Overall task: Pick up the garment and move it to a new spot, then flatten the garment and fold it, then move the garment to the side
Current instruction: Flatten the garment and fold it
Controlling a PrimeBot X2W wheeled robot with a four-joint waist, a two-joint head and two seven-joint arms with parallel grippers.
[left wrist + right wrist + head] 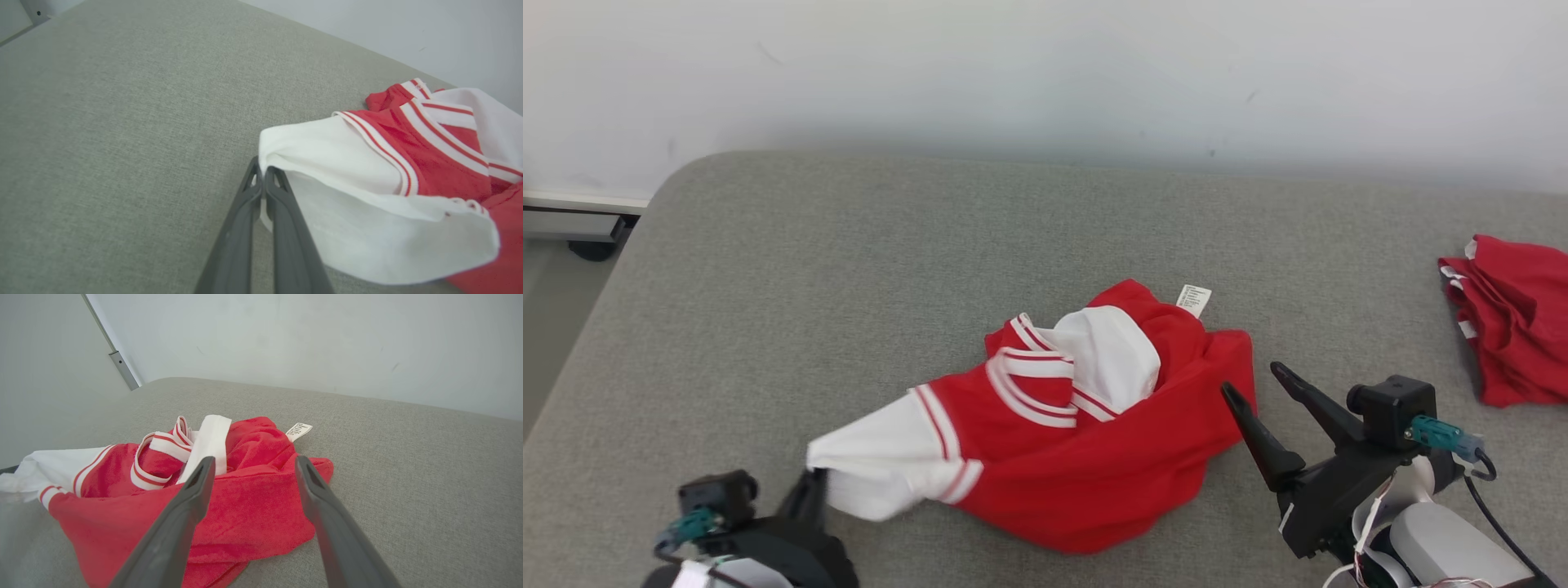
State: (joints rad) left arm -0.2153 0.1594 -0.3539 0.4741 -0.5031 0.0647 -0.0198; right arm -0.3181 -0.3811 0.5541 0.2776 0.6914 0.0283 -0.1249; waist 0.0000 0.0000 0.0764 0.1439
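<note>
Atop grey padded table, shows red-and-white garment heaped in a crumple near the front edge, centre, with second red cloth well apart at far right. Pinches rim of white sleeve with left gripper, fingers clenched on the fabric. Poises right gripper just beside the red hem, jaws spread wide, grasping nothing. Shows small care label poking out at the heap's far side. Risks losing that thin one-edge pinch on lifting, likely dragging the bunched bulk or dropping it short of the new spot, with the right side unsupported.
</note>
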